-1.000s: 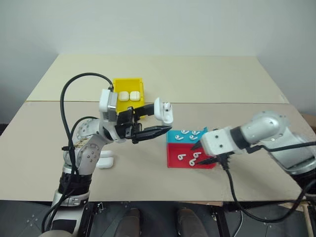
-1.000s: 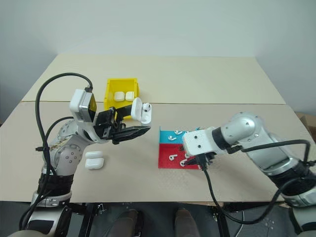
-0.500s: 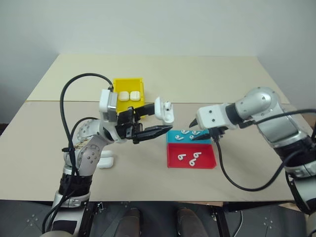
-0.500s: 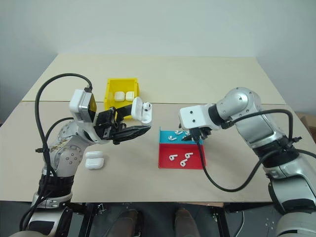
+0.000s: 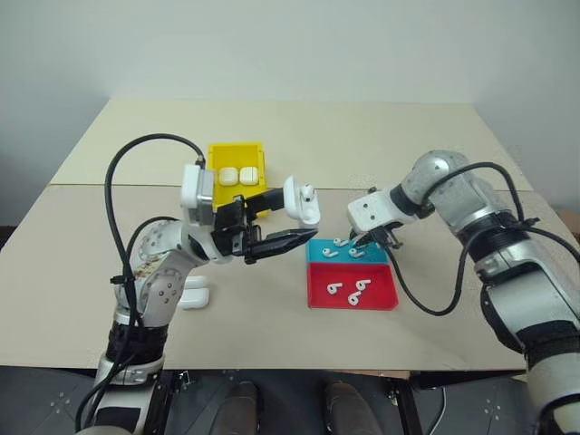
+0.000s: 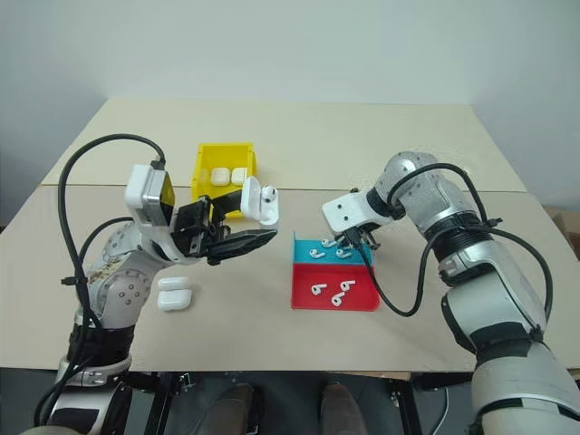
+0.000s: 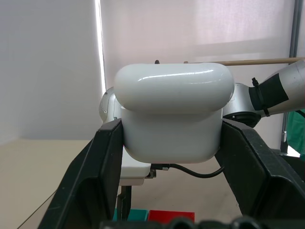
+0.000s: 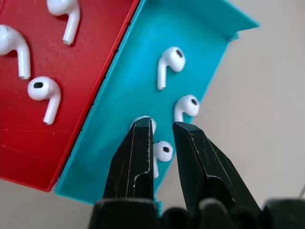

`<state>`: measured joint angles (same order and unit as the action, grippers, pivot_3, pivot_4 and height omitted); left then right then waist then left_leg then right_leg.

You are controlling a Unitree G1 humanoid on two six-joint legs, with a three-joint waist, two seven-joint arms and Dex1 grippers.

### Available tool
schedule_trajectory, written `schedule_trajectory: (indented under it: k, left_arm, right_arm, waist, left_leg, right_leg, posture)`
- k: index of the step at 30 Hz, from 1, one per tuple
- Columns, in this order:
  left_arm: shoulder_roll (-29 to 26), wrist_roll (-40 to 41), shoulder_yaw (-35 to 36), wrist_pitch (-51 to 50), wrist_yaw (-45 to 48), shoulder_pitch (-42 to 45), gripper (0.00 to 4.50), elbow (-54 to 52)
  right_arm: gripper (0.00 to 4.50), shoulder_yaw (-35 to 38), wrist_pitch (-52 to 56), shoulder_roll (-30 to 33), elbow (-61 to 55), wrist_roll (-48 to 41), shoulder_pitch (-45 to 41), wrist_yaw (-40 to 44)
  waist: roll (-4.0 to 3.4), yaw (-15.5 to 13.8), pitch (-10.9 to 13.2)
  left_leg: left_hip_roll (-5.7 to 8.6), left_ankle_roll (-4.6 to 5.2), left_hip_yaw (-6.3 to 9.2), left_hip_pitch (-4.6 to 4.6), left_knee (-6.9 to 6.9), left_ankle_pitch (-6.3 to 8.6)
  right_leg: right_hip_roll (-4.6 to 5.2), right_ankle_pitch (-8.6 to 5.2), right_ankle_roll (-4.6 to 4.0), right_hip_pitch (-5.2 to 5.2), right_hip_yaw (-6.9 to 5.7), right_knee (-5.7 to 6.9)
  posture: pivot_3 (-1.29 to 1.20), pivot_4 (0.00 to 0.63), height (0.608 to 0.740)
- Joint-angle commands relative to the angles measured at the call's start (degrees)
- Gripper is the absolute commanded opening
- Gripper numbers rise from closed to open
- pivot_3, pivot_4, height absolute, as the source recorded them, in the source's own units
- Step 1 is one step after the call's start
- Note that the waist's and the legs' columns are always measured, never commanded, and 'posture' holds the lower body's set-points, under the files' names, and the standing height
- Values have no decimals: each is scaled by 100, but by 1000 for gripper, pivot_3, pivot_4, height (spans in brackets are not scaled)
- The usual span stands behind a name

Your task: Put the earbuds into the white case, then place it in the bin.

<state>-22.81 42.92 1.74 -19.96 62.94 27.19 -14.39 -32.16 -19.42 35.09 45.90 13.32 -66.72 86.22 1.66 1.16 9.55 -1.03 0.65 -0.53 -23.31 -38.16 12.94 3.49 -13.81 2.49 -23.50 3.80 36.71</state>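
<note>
Showing the right gripper (image 8: pixel 163 138), jaws narrowly apart, straddling one of the earbuds (image 8: pixel 161 151) in the tray's blue half (image 8: pixel 125 112). Tiny, light, glossy and probably slippery, it is best pinched across its bulb. The left gripper (image 7: pixel 172 157) holds the white case (image 7: pixel 173 113) clamped above the bench (image 5: pixel 272 317).

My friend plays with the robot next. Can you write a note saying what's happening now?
Left gripper: shut on the open white case, held above the table; one earbud sits in it.
Right gripper: fingers down in the tray's blue half, slightly apart around an earbud, not lifted.
Bin: two closed cases inside. Two more cases lie on the table.
Done: first earbud in.
Left: pick up the second earbud, put it in, close the lid, place the case in the bin.
</note>
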Motion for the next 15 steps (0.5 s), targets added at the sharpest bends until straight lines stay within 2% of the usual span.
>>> schedule_trajectory:
  k: [1,9,12,14,15]
  left_arm:
    - [-32,60,107,73,-114,1,2774,-302]
    - [-104,124,152,29,-261,-95,2774,-506]
    - [-135,151,167,10,-283,-111,2774,-534]
    - [-151,162,167,7,-299,-117,2774,-541]
    - [-155,163,165,8,-308,-117,2774,-542]
  right_arm:
    - [947,10,-330,-100,399,212,-257,23]
    - [947,6,-709,-291,982,554,-422,-137]
    - [1490,86,-706,-352,1087,578,-474,-171]
    - [2118,134,-692,-382,1123,552,-496,-135]
    - [2118,140,-704,-386,1135,552,-501,-129]
  waist:
    - [0,6,0]
    - [-2,13,1]
    - [-2,22,1]
    - [-2,30,1]
    - [-3,39,1]
  left_leg:
    - [0,0,1,0,0,0]
    - [0,-1,6,1,1,0]
    - [1,-2,7,2,1,0]
    - [1,-2,8,2,1,0]
    - [0,-2,9,3,1,0]
  right_leg:
    - [0,0,0,0,0,1]
    - [0,0,-1,-1,0,3]
    - [1,1,-1,-1,0,5]
    - [0,1,-1,-1,0,6]
    - [0,1,-1,-1,0,6]
  posture:
    - [0,150,740]
    - [0,150,740]
    - [0,150,740]
    - [0,150,740]
    - [0,150,740]
